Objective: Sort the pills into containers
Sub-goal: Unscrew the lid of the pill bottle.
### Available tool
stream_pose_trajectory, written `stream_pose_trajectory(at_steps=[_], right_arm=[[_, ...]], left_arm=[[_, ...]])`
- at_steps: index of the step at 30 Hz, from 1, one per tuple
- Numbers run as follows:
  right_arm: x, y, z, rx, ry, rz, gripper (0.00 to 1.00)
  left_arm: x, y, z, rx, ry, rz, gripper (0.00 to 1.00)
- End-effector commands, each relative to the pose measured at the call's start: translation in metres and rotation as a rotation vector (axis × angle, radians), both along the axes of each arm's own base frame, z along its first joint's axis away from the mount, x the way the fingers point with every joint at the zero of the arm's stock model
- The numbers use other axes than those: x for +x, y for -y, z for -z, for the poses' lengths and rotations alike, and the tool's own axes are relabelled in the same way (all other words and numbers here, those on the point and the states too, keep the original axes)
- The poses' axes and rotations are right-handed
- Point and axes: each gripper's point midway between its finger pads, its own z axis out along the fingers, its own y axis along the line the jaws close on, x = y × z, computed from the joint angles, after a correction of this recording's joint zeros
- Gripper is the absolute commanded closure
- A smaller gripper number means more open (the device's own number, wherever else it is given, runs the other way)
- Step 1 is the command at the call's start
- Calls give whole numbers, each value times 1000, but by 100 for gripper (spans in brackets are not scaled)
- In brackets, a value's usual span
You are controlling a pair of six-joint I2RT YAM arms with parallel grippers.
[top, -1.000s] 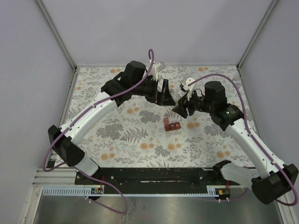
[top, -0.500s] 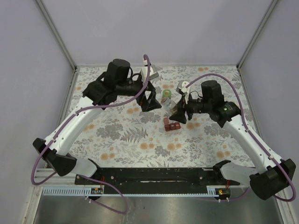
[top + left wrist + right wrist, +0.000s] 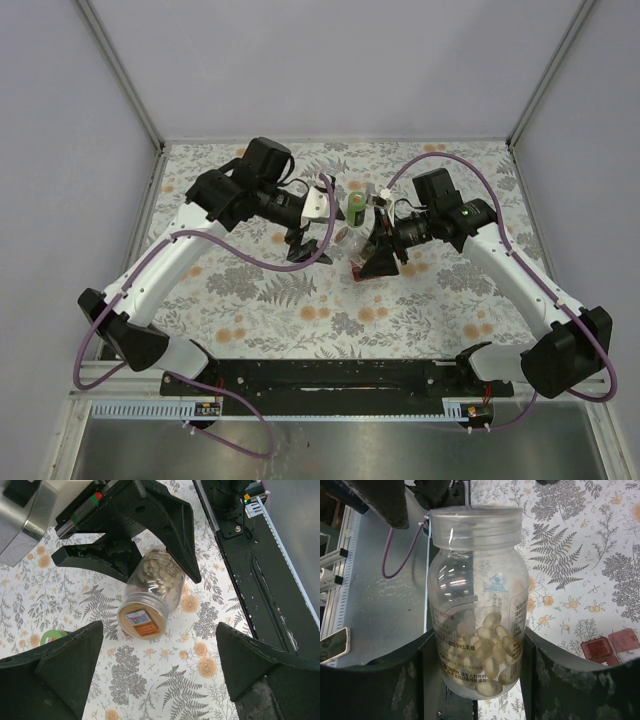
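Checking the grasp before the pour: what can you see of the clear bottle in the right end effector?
The bottle is clear plastic with faint print on its wall and a broad translucent cap, which is on. The cap's top carries an orange-and-white sticker. Pale yellow pills sit heaped at the end away from the cap. The right end effector clamps the body from both sides. The bottle is tilted over the flowered cloth. It does not touch the cloth.

Small print and a blue logo on the bottle [image 3: 477, 605] between the right gripper's [image 3: 477, 672] fingers were illegible, as was the cap [image 3: 142, 622] sticker.
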Motion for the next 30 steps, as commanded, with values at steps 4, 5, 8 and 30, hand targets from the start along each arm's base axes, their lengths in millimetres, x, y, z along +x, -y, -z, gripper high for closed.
stream_pose_trajectory(at_steps=[4,5,8,30], right_arm=[[-9,-3,-17,58,17,-58,100],[-9,-3,-17,58,13,-59,100],[-10,-3,-16,55,17,-63,100],[14,2,-16,-7,138,82,100]], left_arm=[[-7,16,-18,-87,56,118,8],[-7,17,-18,-87,50,121,10],[-7,20,-18,-90,40,127,14],[-4,28,-14,-80,-89,53,85]])
